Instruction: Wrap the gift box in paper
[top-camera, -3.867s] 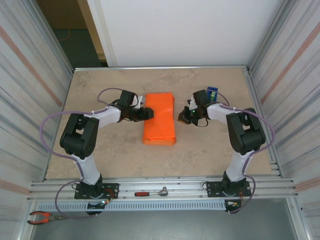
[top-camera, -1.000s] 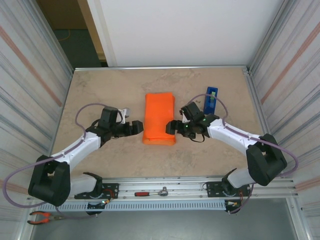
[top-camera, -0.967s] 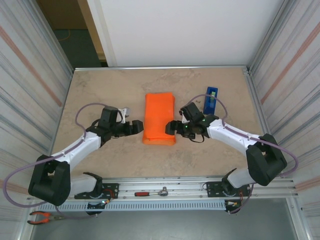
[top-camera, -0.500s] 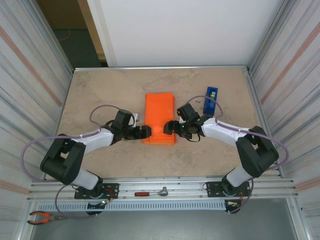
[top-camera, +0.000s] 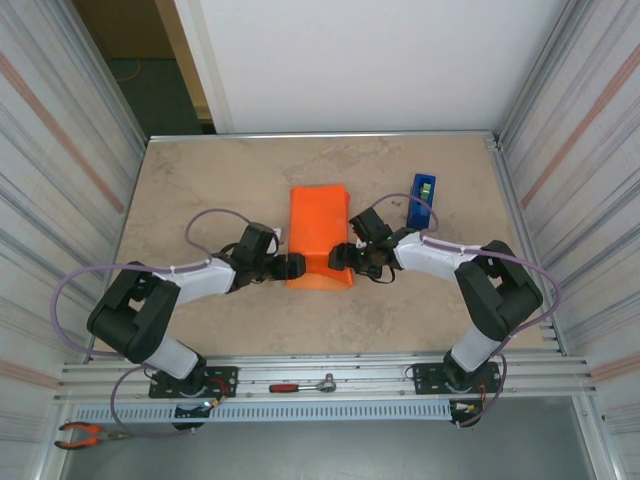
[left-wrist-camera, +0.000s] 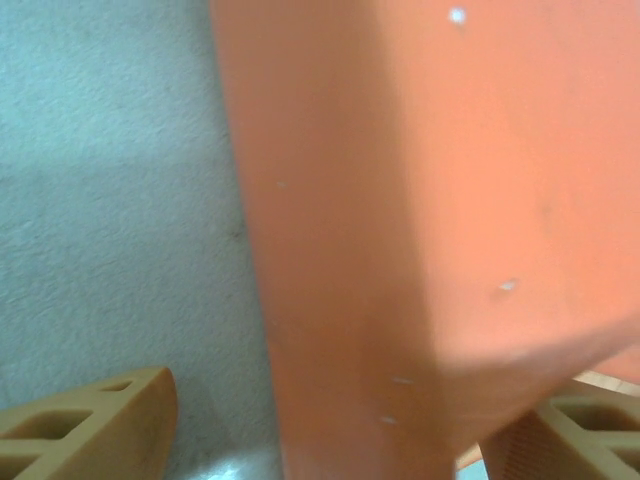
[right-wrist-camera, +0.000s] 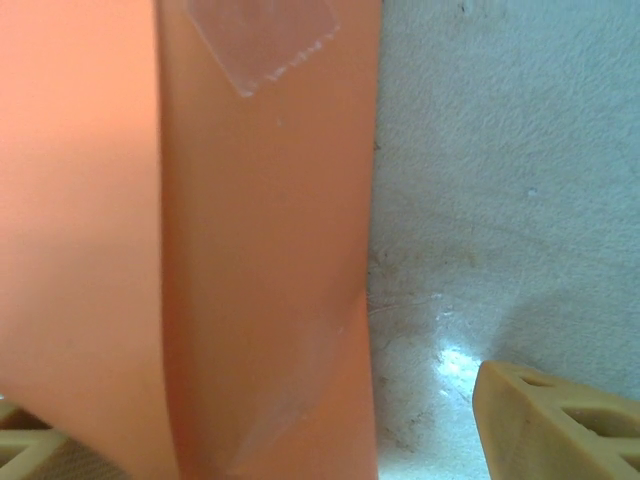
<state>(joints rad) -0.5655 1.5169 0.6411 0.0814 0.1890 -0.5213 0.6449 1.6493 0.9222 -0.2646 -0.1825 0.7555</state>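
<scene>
Looking like the end-folding stage here. Seeing the paper (top-camera: 320, 235) lying wrapped into a long orange bundle mid-table (top-camera: 200, 190), with a bit of clear tape (right-wrist-camera: 275, 35) sticking on its side. Guessing at the gift box sitting inside, hidden under all that orange.

Spotting the left gripper (top-camera: 290, 266) parked at the bundle's near-left corner and the right gripper (top-camera: 343, 256) at the near-right corner. Both are sitting with jaws spread wide, straddling the near end and not pinching anything. Noticing in the wrist views one tan finger (left-wrist-camera: 90, 425) standing clear of the paper with bare table between, and the same on the other side (right-wrist-camera: 550, 420).

Probably calling for squeezing that loose near end in from both sides, creasing it flat and folding it up, going gently since thin paper tears. Then likely reaching for the blue tape dispenser (top-camera: 421, 200) waiting just beyond the right arm.
</scene>
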